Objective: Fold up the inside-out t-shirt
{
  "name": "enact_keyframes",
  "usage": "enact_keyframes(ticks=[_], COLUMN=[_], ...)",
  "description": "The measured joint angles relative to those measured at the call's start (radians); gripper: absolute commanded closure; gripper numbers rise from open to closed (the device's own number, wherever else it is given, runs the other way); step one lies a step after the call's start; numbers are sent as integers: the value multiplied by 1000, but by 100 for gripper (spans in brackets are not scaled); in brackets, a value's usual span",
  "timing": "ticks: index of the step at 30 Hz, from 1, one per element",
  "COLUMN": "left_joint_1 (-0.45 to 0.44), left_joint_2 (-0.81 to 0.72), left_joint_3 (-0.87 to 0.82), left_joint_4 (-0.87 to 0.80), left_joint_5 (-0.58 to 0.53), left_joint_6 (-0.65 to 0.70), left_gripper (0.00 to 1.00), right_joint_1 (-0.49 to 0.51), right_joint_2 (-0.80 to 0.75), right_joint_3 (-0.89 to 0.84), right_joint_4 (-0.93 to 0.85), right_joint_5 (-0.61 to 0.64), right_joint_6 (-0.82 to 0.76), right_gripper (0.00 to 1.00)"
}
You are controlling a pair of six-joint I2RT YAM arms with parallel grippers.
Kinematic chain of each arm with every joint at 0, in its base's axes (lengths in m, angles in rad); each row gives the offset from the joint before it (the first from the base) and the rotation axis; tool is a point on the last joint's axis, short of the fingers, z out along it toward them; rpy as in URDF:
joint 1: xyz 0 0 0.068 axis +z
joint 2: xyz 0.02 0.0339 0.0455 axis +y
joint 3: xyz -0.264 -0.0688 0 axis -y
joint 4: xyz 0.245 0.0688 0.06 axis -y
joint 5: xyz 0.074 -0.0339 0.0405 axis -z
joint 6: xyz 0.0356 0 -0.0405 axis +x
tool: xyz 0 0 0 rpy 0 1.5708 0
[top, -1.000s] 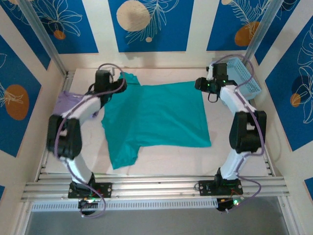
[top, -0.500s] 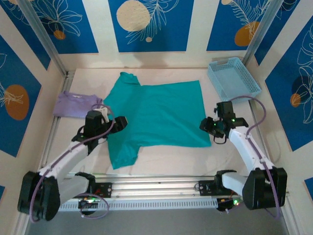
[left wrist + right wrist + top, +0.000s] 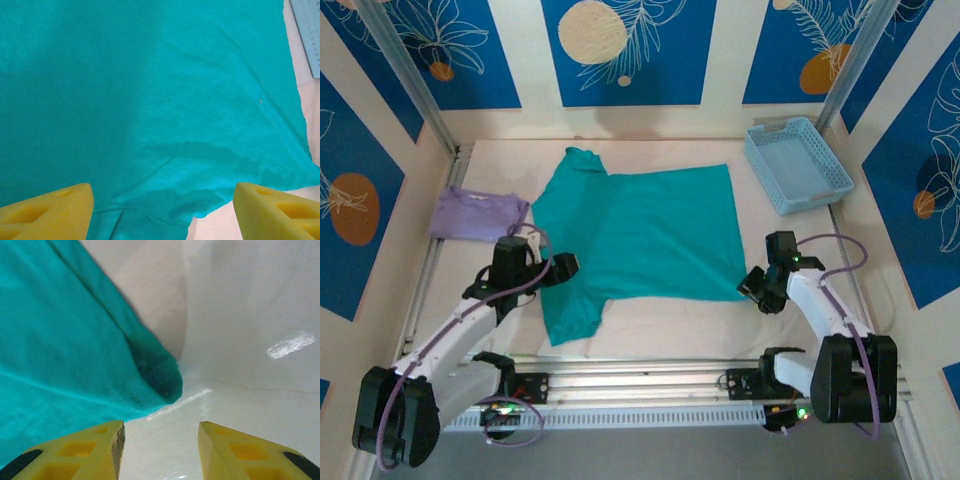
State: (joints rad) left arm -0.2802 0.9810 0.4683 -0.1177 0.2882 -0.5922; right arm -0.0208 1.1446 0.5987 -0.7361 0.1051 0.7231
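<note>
Folded lavender garment (image 3: 475,213): left edge of surface (image 3: 660,325). Left end effector (image 3: 564,266): spread, empty, over shirt's left side. Teal t-shirt (image 3: 640,235): flat, mid-surface. Right end effector (image 3: 753,286): fingers apart, empty, at shirt's near right corner. Blue basket (image 3: 797,165): far right.

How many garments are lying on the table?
2. The teal t-shirt lies spread flat in the middle; the lavender folded garment sits to its left. None seems hidden.
</note>
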Motion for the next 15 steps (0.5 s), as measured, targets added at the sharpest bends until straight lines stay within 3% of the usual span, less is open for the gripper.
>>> enact_keyframes(ticks=[13, 15], left_joint_1=[0, -4], left_joint_2=[4, -27], left_joint_3=[2, 5], left_joint_4=[-35, -73], left_joint_5=[7, -3], left_joint_6=[0, 0], left_gripper=[27, 28], right_joint_1=[-11, -11], right_joint_2=[169, 180], right_joint_3=[3, 6], right_joint_4=[151, 164], right_joint_5=[-37, -42], right_joint_6=[-3, -6], right_gripper=[68, 74])
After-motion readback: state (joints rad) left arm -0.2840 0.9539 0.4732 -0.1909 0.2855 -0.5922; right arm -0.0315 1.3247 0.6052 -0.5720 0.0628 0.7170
